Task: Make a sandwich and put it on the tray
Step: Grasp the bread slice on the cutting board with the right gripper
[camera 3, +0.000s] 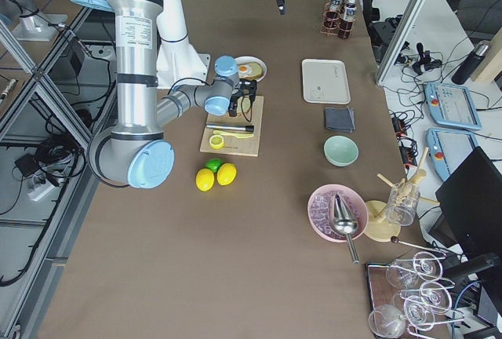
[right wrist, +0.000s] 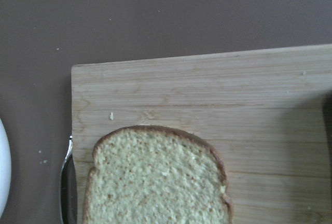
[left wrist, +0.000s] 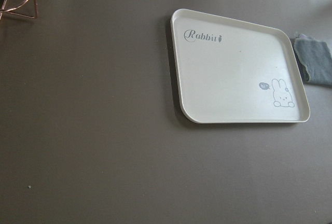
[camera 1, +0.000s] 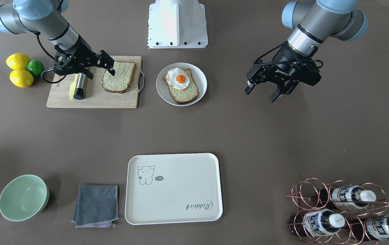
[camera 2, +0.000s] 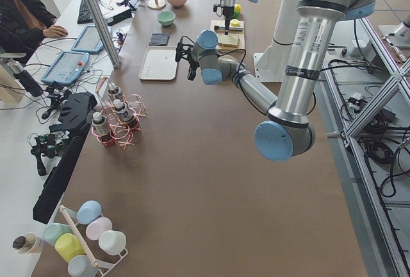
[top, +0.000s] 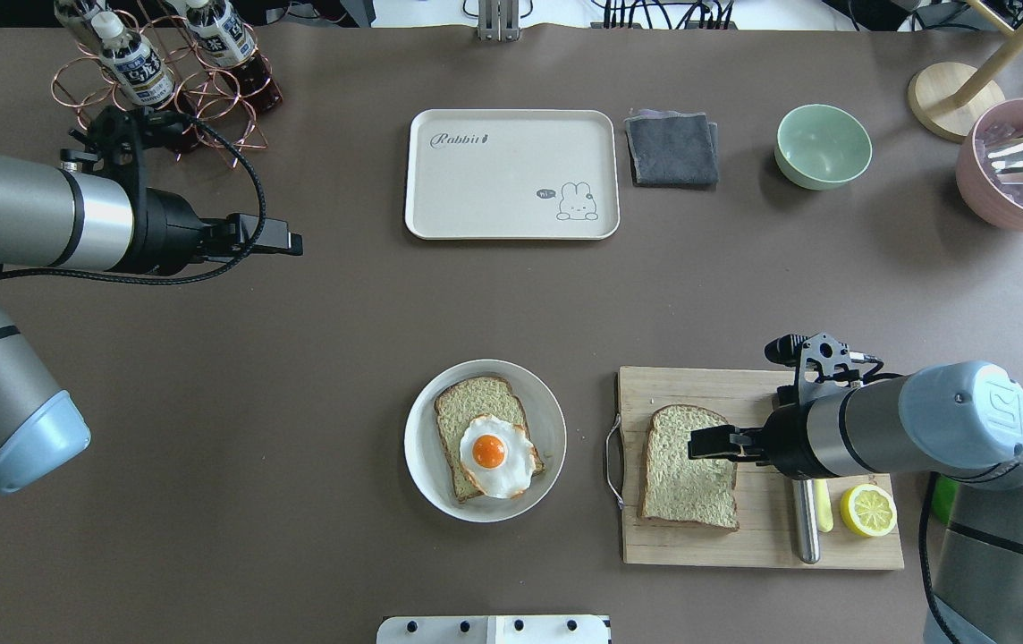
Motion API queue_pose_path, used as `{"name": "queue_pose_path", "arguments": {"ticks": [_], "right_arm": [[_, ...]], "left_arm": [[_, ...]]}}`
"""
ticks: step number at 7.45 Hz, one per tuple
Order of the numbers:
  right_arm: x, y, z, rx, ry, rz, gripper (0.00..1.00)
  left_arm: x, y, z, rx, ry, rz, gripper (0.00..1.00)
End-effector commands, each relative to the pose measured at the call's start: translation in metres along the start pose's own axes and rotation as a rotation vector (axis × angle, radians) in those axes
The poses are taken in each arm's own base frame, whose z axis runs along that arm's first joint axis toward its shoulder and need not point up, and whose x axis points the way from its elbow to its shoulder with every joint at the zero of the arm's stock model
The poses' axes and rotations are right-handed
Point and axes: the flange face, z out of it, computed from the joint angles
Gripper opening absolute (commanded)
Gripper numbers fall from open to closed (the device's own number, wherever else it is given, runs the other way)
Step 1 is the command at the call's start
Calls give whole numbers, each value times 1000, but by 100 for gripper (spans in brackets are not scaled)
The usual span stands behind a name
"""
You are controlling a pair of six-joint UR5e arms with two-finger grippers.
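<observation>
Right hand (camera 1: 102, 75) and left hand (camera 1: 260, 95) gape empty; the soft, crumbly slice (top: 689, 465), overhead at the plate (top: 414, 447)'s three o'clock, probably wants pinching at its crust.

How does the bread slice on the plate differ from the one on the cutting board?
The plate slice carries a fried egg; the board slice is bare. The plate slice lies on a white plate, the board slice on a wooden cutting board. The right gripper is over the board slice's edge, none near the plate slice. Both are brown-crusted and lie flat.
</observation>
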Motion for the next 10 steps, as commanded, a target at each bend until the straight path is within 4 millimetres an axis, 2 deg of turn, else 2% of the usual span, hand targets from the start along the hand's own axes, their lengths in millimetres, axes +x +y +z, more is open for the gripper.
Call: {"name": "queue_pose_path", "arguments": {"ticks": [1, 4, 5, 7, 9, 10], "right_arm": [[11, 13, 14, 15, 6, -4, 97], [11, 15, 16, 20, 8, 23, 46], [11, 15, 16, 20, 9, 23, 36], [8, 16, 16, 18, 3, 20, 0], [0, 15, 11, 18, -16, 47, 0], [-8, 15, 0, 21, -40, 45, 0]], "left_arm": [[0, 0, 0, 0, 0, 0, 98], [1, 0, -1, 1, 2, 1, 98], [1, 0, -1, 1, 2, 1, 98], [0, 0, 0, 0, 0, 2, 98], [0, 0, 1, 0, -1, 1, 98], [0, 0, 1, 0, -1, 1, 98]]}}
